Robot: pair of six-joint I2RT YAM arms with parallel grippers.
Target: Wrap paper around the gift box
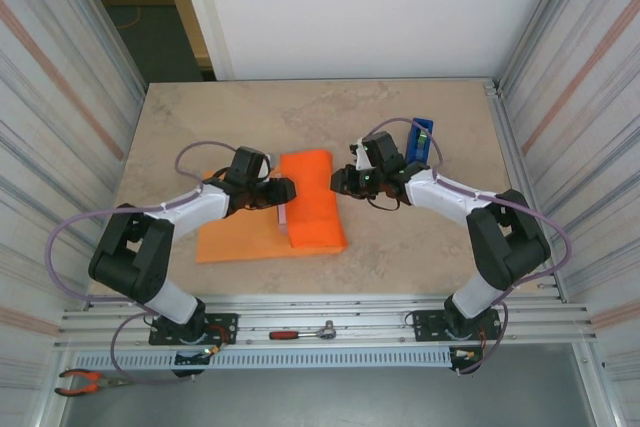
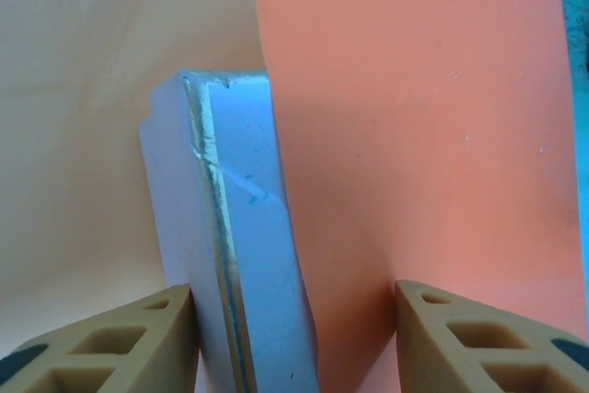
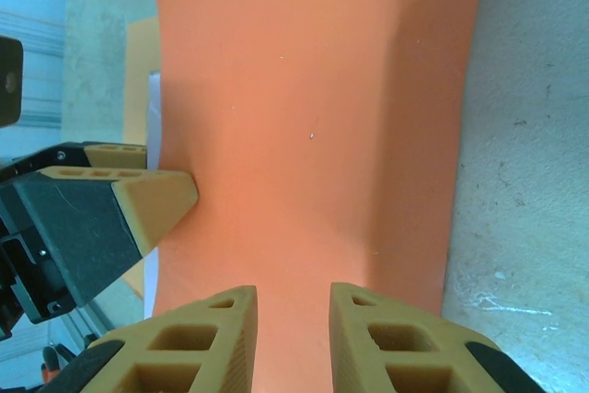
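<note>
One gift box [image 2: 262,246] is being largely hidden by one orange sheet of paper [image 2: 414,135]. A single pale edge and corner are being shown between the fingers of the left pincer [image 2: 293,292], and the near end is being cut off by the frame. In the left wrist view its colour is being washed toward pale blue, so the pink is hard to make out. The box is being kept just ahead of the left pincer, right beside one finger [image 2: 120,342], while the paper flap is being draped over its other side as far as the second finger. These fingers are being held apart around box and flap. Whether they are pressing or merely bracketing cannot be told.

Two pincers are being counted. The right pincer [image 3: 294,292] is being held released, its fingers narrowly apart with nothing clamped, and the folded paper is lying directly ahead of it. Opposite it, one fingertip of the left pincer is being set against the fold.

One blue tape dispenser [image 1: 421,137] is being partly hidden behind the right arm, beyond the right pincer on the table [image 1: 300,112]. One red-handled ratchet [image 1: 300,332] and one pair of pliers [image 1: 85,380] are lying behind both pincers, by the arm bases.
</note>
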